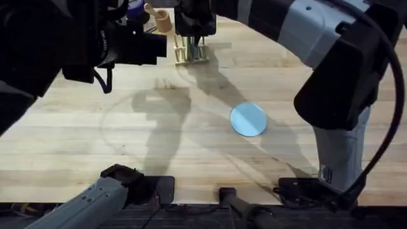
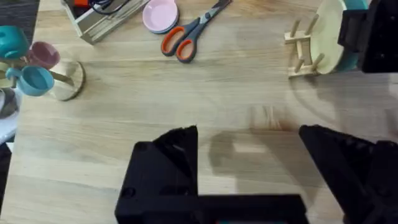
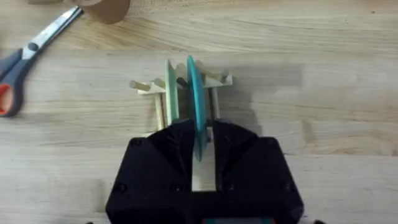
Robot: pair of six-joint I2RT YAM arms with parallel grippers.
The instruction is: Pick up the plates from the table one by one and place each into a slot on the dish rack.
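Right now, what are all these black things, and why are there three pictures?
They are two robot arms at a wooden table, each ending in a two-finger gripper. One picture looks down from above; the other two come from little cameras on the arms' wrists. The right gripper is letting go of a teal plate that stands on its edge among the pegs of a small wooden dish rack, beside a pale plate that is already standing there. The left gripper is open and holds nothing. A light blue plate lies flat on the table. Scissors, a pink dish and some cups on a stand sit nearby.
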